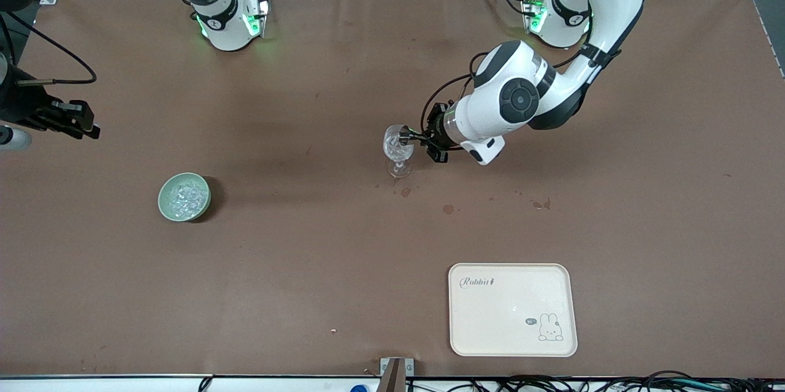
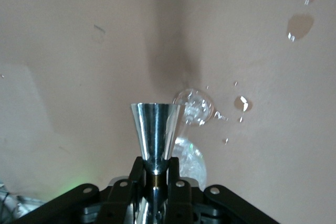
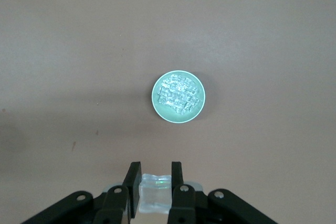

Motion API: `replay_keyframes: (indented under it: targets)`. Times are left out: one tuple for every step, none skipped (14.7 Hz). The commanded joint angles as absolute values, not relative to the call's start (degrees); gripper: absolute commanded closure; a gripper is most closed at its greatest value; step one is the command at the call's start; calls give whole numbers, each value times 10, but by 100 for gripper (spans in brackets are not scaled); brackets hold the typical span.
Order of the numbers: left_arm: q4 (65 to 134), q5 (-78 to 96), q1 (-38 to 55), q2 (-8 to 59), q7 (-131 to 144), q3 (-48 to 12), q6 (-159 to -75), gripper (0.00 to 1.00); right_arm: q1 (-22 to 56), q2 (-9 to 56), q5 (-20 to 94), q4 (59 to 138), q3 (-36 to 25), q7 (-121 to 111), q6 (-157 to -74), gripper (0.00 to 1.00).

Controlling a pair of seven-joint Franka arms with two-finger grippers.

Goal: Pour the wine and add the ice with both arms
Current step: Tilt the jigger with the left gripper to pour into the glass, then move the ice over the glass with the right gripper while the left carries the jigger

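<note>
A small silvery jigger (image 2: 155, 127) lies tipped on its side in my left gripper (image 2: 155, 163), which is shut on its narrow waist. In the front view the jigger's (image 1: 406, 133) mouth is at the rim of the clear stemmed glass (image 1: 397, 151), and the left gripper (image 1: 424, 138) is beside that glass. The wine itself I cannot make out. My right gripper (image 3: 156, 169) is shut on one clear ice cube (image 3: 155, 195), high over the table. Below it is the pale-green bowl (image 3: 157, 106) heaped with ice (image 3: 178, 95). In the front view the right gripper (image 1: 91, 130) is at the right arm's end.
A cream tray (image 1: 512, 330) with a rabbit print lies near the front camera's edge of the table. Small wet spots (image 1: 448, 209) dot the brown cover between the glass and the tray. The bowl (image 1: 164, 205) of ice (image 1: 185, 196) sits toward the right arm's end.
</note>
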State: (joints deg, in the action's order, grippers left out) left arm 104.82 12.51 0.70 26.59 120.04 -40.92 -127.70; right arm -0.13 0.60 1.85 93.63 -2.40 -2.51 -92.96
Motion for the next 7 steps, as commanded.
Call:
replay_keyframes:
  targets:
    - [1036, 174, -2, 266, 1146, -420, -1261, 100, 6, -5, 16, 949, -22, -11, -933, 95]
    - [1032, 191, -2, 266, 1126, -420, -1259, 100, 17, -4, 17, 949, -22, -1, -933, 95]
    - [1023, 213, -7, 266, 1104, -420, -1258, 100, 25, -4, 17, 949, -22, 17, -934, 95]
    - [1017, 239, -14, 266, 1076, -420, -1248, 100, 36, -4, 21, 949, -22, 38, -933, 96]
    - [1009, 263, -24, 266, 1040, -420, -1237, 100, 55, -4, 22, 949, -22, 59, -934, 96]
    - [1006, 279, -38, 265, 1010, -420, -1224, 100, 78, -4, 22, 949, -22, 88, -937, 97]
    - [998, 288, -54, 265, 992, -421, -1216, 100, 103, -3, 22, 948, -22, 126, -941, 98]
